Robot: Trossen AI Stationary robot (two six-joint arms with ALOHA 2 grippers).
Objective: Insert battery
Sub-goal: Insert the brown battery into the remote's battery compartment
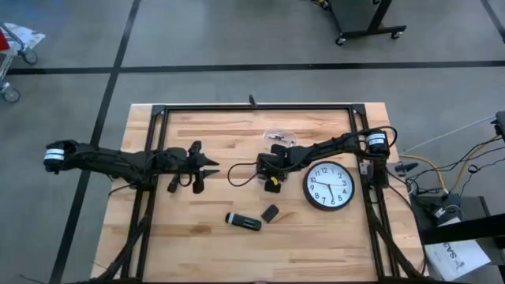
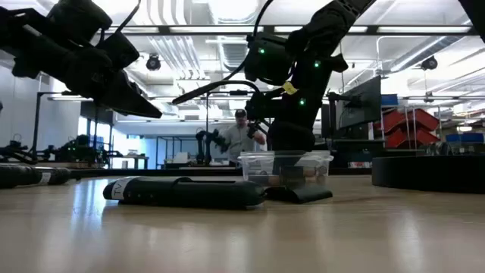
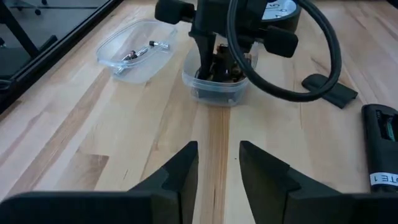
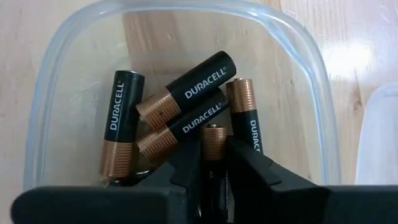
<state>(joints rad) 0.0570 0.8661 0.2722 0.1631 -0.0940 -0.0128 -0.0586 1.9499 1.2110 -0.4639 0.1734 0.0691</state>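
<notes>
Wooden table (image 1: 197, 229) carries a wall clock (image 1: 329, 186) at 3 o'clock of centre and a black remote (image 1: 243, 222) at 6 o'clock, its loose cover (image 1: 270, 213) just beside it. Right gripper (image 4: 213, 163) reaches down into the clear tub (image 4: 62, 81) at table centre, fingers closed on one battery (image 4: 214, 140) among the others. Left gripper (image 3: 218, 163) hovers at 9 o'clock of the tub, jaws apart and holding nothing.

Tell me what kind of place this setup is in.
Probably a robotics lab or workshop: a wooden table on a concrete floor, exposed ceiling ducts, and a person among equipment behind. The right gripper is in a tub of batteries.
</notes>
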